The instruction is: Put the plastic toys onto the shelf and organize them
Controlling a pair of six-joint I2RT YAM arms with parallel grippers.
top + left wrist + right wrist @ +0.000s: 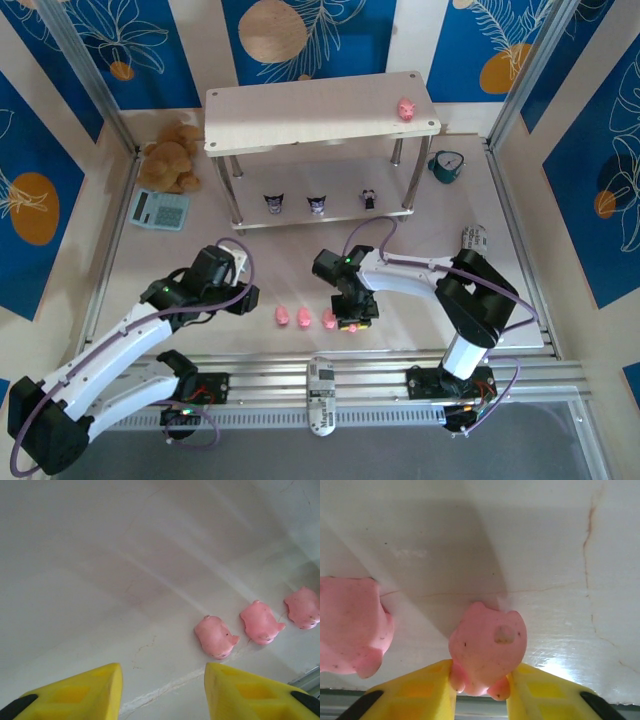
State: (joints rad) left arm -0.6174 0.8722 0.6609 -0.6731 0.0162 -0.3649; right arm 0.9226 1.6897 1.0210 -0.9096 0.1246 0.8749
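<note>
I'm mid-pick on the rightmost pig (487,645) on the table (290,255), right gripper (480,672) clamping it by the flanks, left gripper (162,690) hovering with jaws apart near the other three pigs (261,623), and I'm planning a straight lift, then carry to the shelf (300,110) top board.
</note>
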